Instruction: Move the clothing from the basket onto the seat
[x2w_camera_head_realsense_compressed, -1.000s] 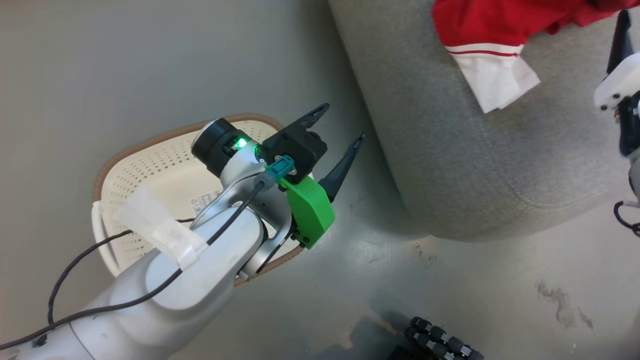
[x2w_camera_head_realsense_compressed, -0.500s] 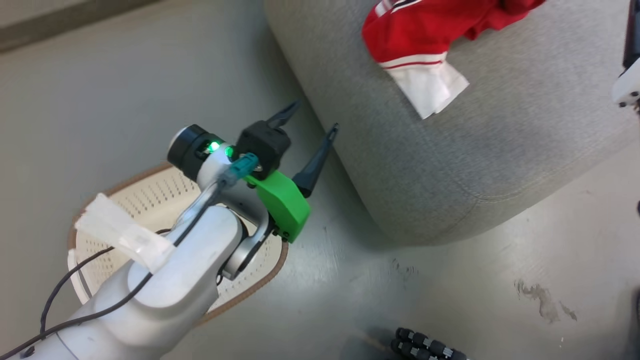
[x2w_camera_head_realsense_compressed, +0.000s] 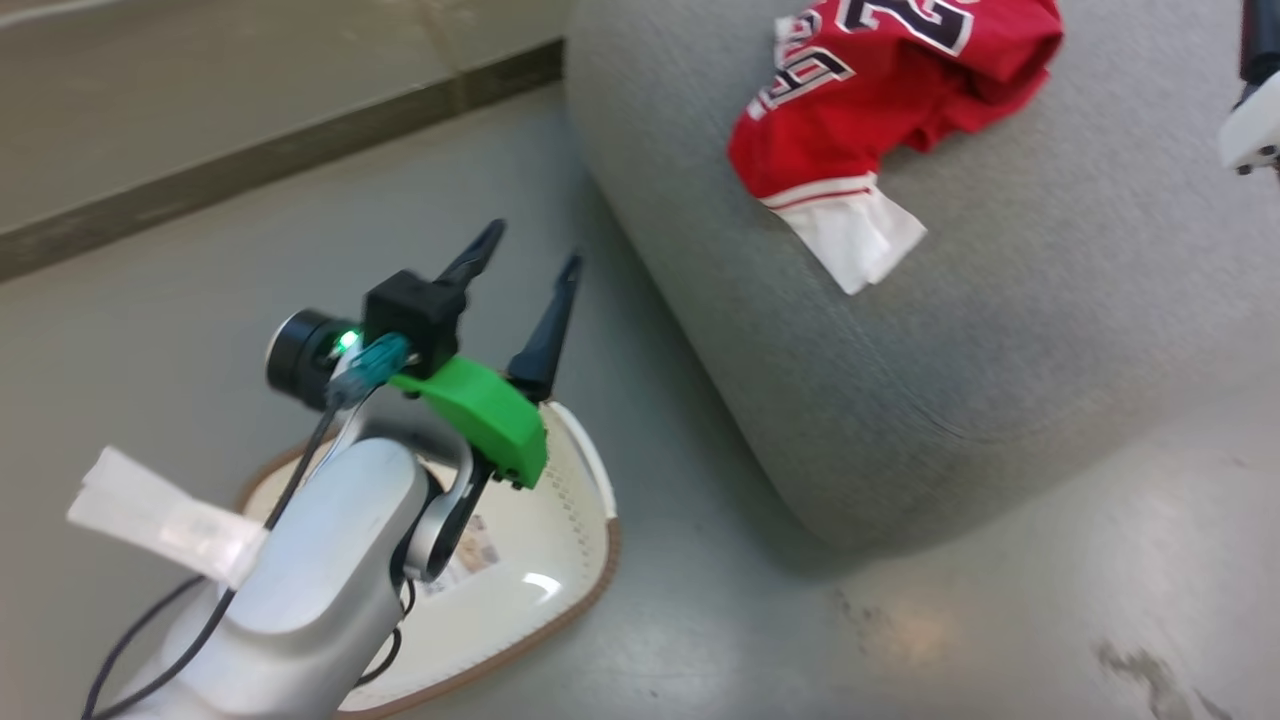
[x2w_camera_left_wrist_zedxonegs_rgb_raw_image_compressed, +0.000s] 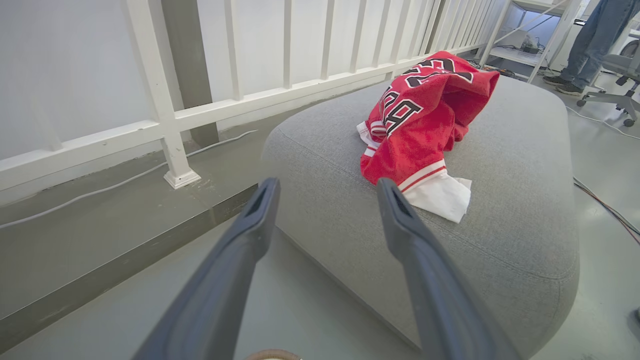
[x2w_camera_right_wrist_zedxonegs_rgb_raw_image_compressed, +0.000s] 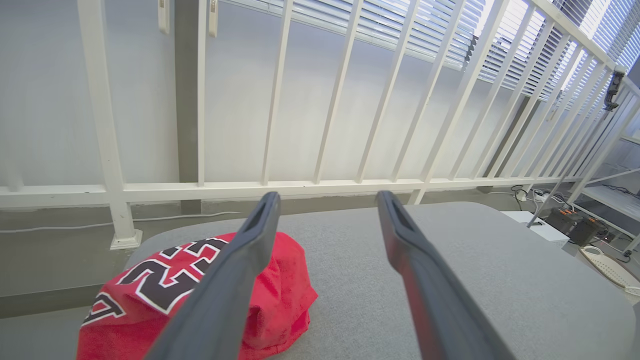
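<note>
On the seat (x2w_camera_head_realsense_compressed: 1000, 380) — the big grey cushion — lies the clothing (x2w_camera_head_realsense_compressed: 890, 110), a crumpled red heap toward the seat's left edge, with black-and-white numerals uppermost and a white flap spread flat on the fabric. Whether it is one garment or two bunched together I cannot tell. The basket (x2w_camera_head_realsense_compressed: 570, 500) sits on the floor just off the seat's left side, and no red shows in the part of it visible past the arm. The cloth looks light, soft and limp — it would likely sag and trail when lifted, so a raised ridge of the heap seems a better hold than the flat flap. The left gripper (x2w_camera_head_realsense_compressed: 533, 245) hangs over the basket beside the seat, fingers spread and empty. The right gripper (x2w_camera_right_wrist_zedxonegs_rgb_raw_image_compressed: 327, 197) is above the seat, fingers likewise apart, gripping nothing.
</note>
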